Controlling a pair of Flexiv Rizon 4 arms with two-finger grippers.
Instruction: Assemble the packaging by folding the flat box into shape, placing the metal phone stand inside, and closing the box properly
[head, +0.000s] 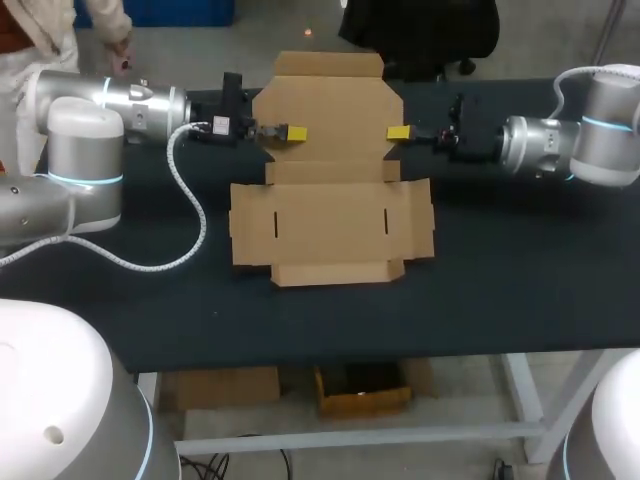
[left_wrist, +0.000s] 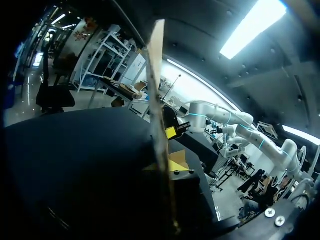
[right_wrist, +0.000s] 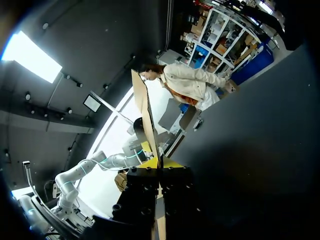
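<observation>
A flat brown cardboard box (head: 330, 215) is held unfolded over the middle of the black table (head: 520, 270). Its front part hangs free, and its rear panel (head: 330, 105) is held from both sides. My left gripper (head: 290, 132) is shut on that panel's left edge, and my right gripper (head: 400, 132) is shut on its right edge. In the left wrist view the cardboard (left_wrist: 159, 100) runs edge-on out of the left gripper (left_wrist: 167, 170), with the other arm's yellow tip beyond. In the right wrist view the cardboard (right_wrist: 145, 110) runs edge-on out of the right gripper (right_wrist: 160, 162). No metal phone stand is in view.
The left arm's white cable (head: 195, 215) loops over the table to the left of the box. Bare black tabletop stretches on both sides of the box and in front of it to the near edge.
</observation>
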